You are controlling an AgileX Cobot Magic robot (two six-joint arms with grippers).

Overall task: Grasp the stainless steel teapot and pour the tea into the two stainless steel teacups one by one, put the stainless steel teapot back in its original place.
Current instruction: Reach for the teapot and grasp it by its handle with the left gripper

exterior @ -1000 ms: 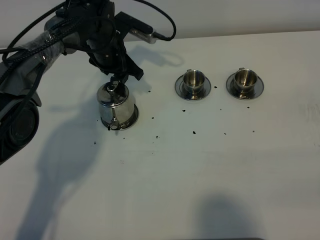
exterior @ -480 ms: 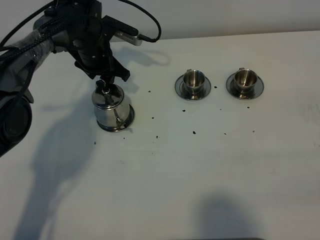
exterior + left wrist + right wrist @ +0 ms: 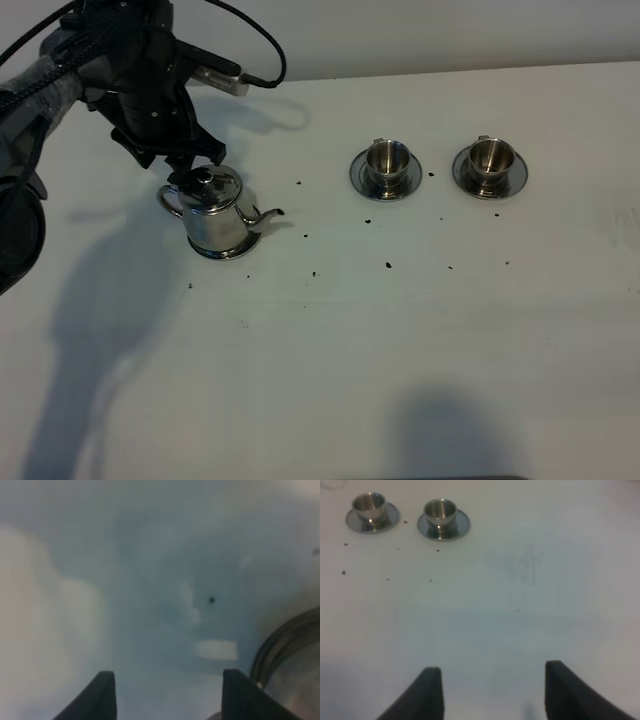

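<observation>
Teapot [image 3: 212,214] upright, spout toward cups [image 3: 386,165]; left gripper [image 3: 168,676] just behind it, jaws apart, empty; right gripper [image 3: 490,672] jaws apart, empty too.

Nothing here for you to read: no lettering, label, brand mark or number shows in any of the three views. The stainless steel teapot [image 3: 213,218], the left teacup [image 3: 386,158] and the right teacup [image 3: 489,156] present only plain polished metal. The white table [image 3: 420,360] carries scattered dark specks, not print.
</observation>
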